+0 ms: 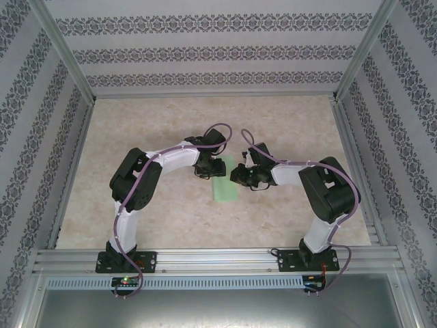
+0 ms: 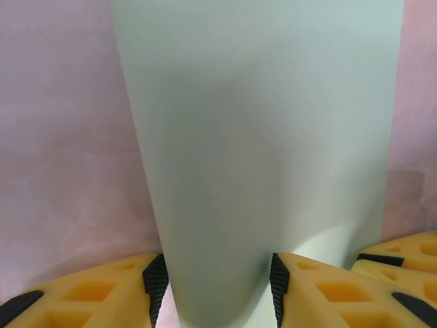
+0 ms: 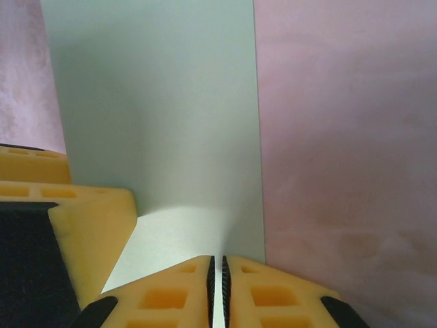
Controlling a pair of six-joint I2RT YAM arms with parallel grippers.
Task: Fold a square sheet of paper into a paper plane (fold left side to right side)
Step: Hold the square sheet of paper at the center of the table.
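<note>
The sheet of paper (image 1: 224, 189) lies near the middle of the bench (image 1: 136, 137), well apart from every edge, as a narrow pale green strip whose long sides run from the far edge toward the near edge. The left gripper (image 2: 218, 294) sits over the strip's far end with its jaws standing apart and the paper passing between the pads. Whether the pads touch the paper's edges cannot be told. The right gripper (image 3: 217, 287) is at the strip's right side, its jaws nearly shut over the paper with nothing pinched between them. The step in hand appears to be raising a layer for a fold. Hazards are as follows. If the pinch takes only a narrow margin, a quick pull may slip the paper free or tear it. If the left jaws do not pin the strip, the whole sheet may drag across the bench instead of hinging, and the crease would fall off line. Thin paper may buckle rather than fold flat. The two grippers stand just beside each other, so a wide sweep risks contact between them.
</note>
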